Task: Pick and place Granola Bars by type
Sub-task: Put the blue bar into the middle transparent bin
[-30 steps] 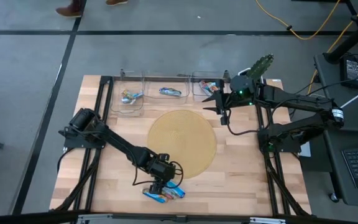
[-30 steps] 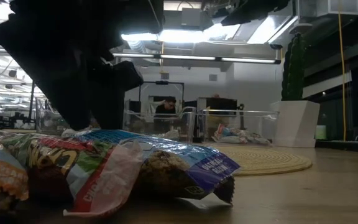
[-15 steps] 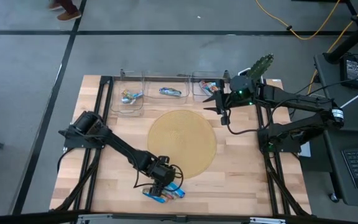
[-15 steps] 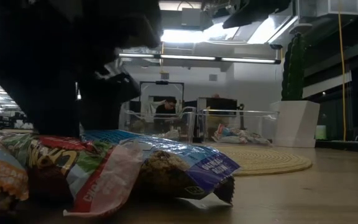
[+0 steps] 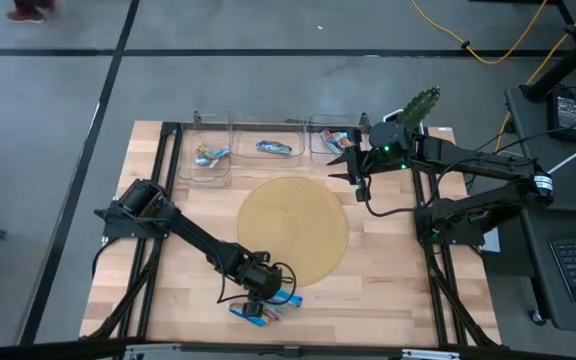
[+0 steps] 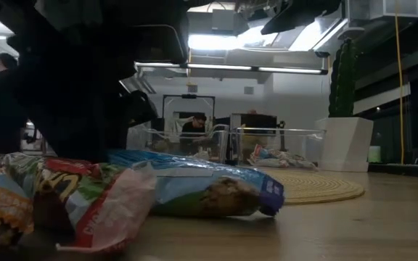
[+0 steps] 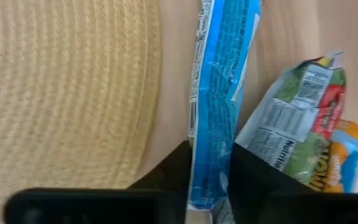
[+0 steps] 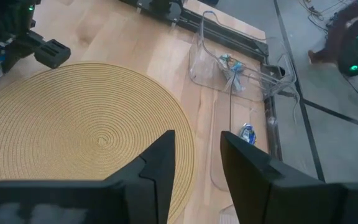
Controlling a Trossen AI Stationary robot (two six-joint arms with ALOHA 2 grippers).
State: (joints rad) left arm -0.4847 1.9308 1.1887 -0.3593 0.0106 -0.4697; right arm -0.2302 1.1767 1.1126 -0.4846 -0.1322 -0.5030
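Below: left gripper (image 7: 210, 186) closed edgewise on blue granola bar (image 7: 215, 93), beside round mat (image 7: 61, 93) at table's (image 5: 388, 290) near edge, apparently singling it from multicoloured bars (image 7: 303, 130). Right gripper (image 8: 194, 165) empty, part-open, parked by clear bins (image 5: 268, 145) awaiting handover.

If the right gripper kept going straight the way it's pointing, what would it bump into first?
Most likely the round tan mat. The right gripper has its fingers apart and aims down past the mat's edge, with bare wooden table and a clear bin farther off. Depth is hard to judge, so it could land on the wood beside the mat.
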